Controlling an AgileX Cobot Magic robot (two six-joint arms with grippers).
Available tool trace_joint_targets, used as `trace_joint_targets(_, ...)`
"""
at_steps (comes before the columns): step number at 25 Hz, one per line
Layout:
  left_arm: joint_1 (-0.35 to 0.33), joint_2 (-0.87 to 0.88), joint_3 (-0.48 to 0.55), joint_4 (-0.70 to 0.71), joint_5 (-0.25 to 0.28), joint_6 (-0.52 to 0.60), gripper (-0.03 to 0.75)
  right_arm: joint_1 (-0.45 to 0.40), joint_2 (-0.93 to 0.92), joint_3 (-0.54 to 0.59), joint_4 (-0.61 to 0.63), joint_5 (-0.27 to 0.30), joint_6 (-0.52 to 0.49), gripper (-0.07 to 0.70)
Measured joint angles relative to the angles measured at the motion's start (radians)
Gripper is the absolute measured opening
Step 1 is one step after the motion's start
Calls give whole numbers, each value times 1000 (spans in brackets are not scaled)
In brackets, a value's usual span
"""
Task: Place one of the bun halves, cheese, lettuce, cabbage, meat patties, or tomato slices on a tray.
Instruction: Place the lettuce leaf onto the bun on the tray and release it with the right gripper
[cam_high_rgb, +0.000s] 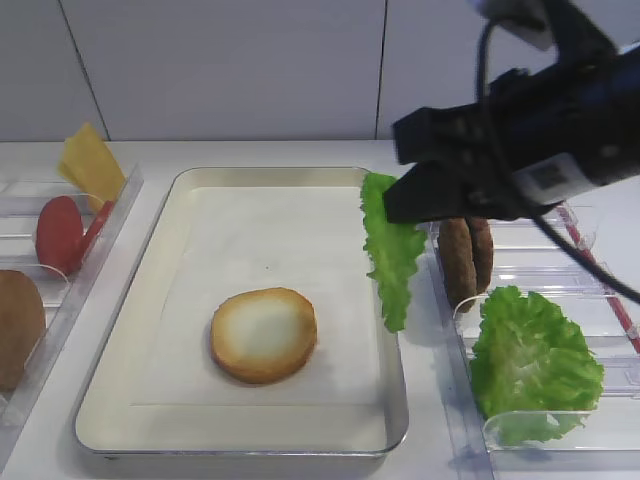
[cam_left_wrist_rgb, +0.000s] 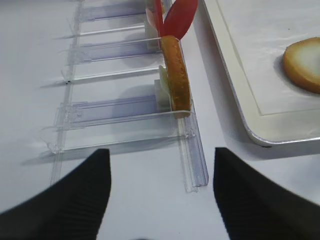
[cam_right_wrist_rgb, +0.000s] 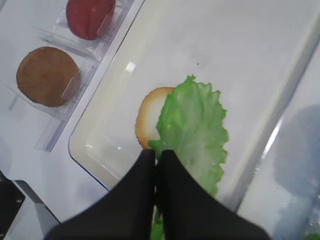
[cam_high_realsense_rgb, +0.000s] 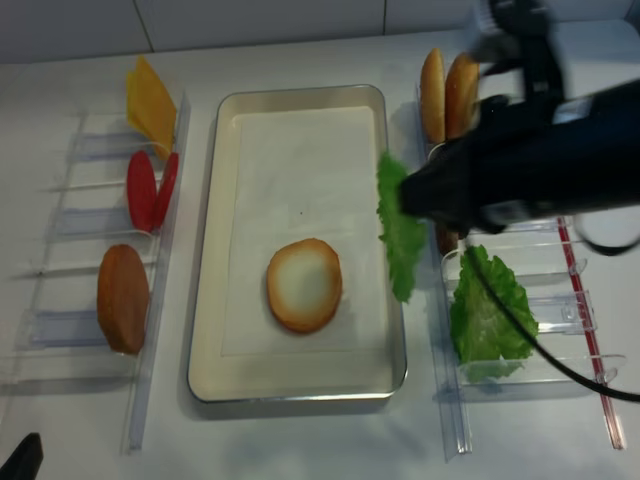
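My right gripper (cam_high_rgb: 395, 205) is shut on the top edge of a bright green ruffled lettuce leaf (cam_high_rgb: 392, 255), which hangs upright above the right rim of the cream tray (cam_high_rgb: 240, 447). In the right wrist view the black fingers (cam_right_wrist_rgb: 156, 152) pinch the lettuce (cam_right_wrist_rgb: 195, 125) over the tray, partly covering a bun half (cam_right_wrist_rgb: 146, 117). That bun half (cam_high_rgb: 264, 334) lies pale face up on the tray's paper liner. My left gripper (cam_left_wrist_rgb: 160, 155) stands open over bare table, nothing between its fingers.
A second lettuce leaf (cam_high_rgb: 530, 360) and meat patties (cam_high_rgb: 466, 255) stand in clear bins right of the tray, with bun halves (cam_high_realsense_rgb: 447, 95) behind them. Cheese (cam_high_rgb: 90, 165), tomato slices (cam_high_rgb: 60, 232) and another bun half (cam_high_realsense_rgb: 123, 297) sit in the left bins (cam_left_wrist_rgb: 125, 107).
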Motion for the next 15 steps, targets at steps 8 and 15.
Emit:
trace_joint_targets(8,0,0,0,0,0,0,405,201,236,-164,0,-74,42,56)
trace_joint_targets(15,0,0,0,0,0,0,405,288,385,-290,4,-95,67,56)
